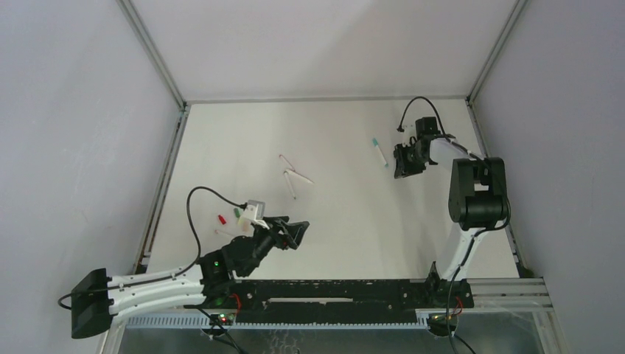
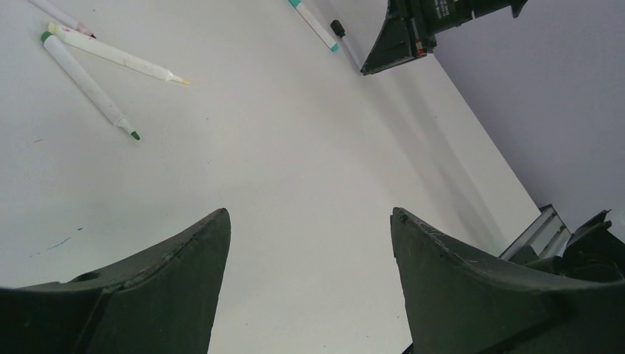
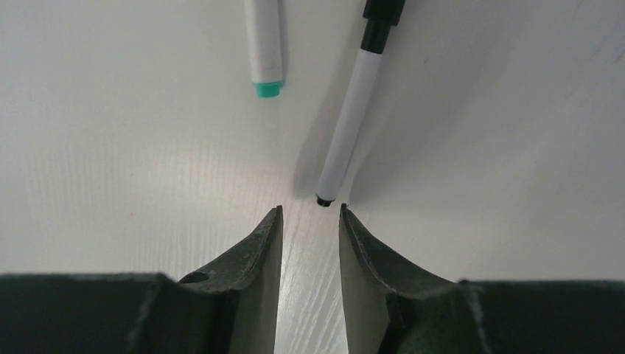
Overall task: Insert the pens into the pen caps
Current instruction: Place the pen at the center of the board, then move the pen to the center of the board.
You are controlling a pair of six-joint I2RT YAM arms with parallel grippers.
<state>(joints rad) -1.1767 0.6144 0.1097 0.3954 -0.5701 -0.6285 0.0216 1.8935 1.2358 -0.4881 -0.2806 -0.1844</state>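
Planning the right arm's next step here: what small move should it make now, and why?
Probably lift the right gripper clear and back away: its jaws stand partly apart with nothing between them, and the black pen lies on the table just ahead of them, seemingly capped. Uncapped pens wait mid-table.

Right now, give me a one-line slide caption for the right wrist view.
Right hand, open and empty, just short of a black-capped pen, teal-ended pen beside it.
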